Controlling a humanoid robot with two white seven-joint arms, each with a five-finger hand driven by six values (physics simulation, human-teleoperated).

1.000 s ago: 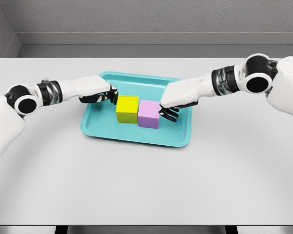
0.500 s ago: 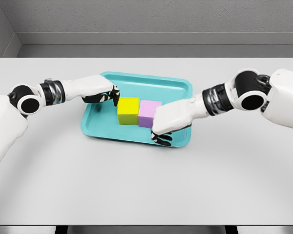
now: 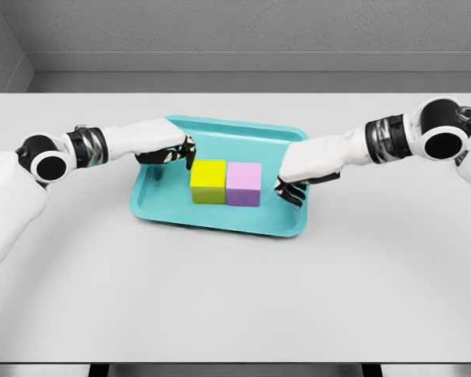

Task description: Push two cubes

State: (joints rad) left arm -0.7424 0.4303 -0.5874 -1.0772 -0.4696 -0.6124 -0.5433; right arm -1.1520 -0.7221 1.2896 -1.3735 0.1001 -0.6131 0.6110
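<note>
The yellow cube (image 3: 208, 181) and pink cube (image 3: 244, 184) sit side by side, touching, in the middle of the teal tray (image 3: 220, 221) on the table (image 3: 235, 298). My left hand (image 3: 171, 151), fingers curled and gripping nothing, rests at the yellow cube's 10 o'clock corner (apparently touching it). My right hand (image 3: 293, 187), fingers curled down, empty, sits at 3 o'clock of the pink cube, a small gap between them.

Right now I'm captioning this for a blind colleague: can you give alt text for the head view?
A yellow cube and a pink cube sit touching side by side in a teal tray on a grey table. The left hand rests by the yellow cube; the right hand hangs just right of the pink one.
</note>
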